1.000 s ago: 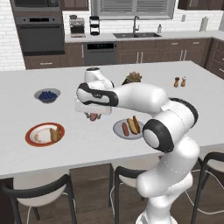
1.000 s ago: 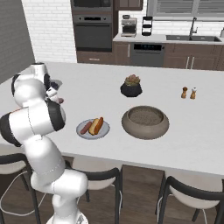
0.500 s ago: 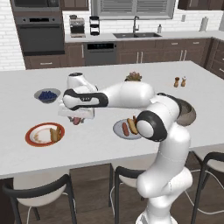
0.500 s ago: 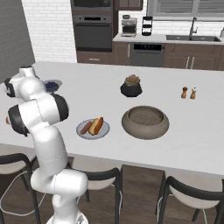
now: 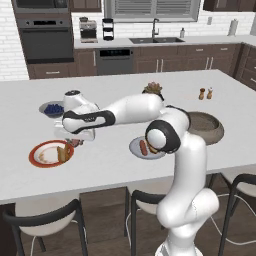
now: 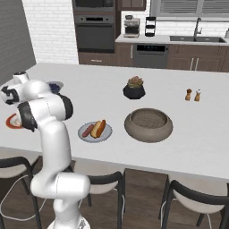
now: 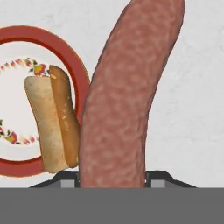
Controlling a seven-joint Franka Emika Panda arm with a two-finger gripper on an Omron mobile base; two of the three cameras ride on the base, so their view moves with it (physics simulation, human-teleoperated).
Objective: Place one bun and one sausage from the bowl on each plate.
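Observation:
My gripper (image 5: 74, 139) is shut on a reddish-brown sausage (image 7: 127, 96), which hangs just right of the white plate with the orange-red rim (image 5: 39, 159). A tan bun (image 7: 52, 120) lies on that plate near its right rim, also seen as the bun (image 5: 62, 152) from the left base view. The sausage's lower end reaches just past the plate's rim (image 7: 81, 65). The grey plate (image 6: 83, 136) carries a sausage (image 6: 88, 130) and a bun (image 6: 99, 128) side by side. To its right stands the brown-grey bowl (image 6: 148, 130).
A small bowl of blue berries (image 5: 52, 108) sits behind the gripper. A black plant pot (image 6: 134, 88) and two shakers (image 6: 193, 95) stand further back on the counter. Dark stools (image 5: 40, 220) line the front edge.
The arm has swung left, away from the grey plate, carrying the sausage to the edge of the red-rimmed plate. The jaws have stayed shut on it.

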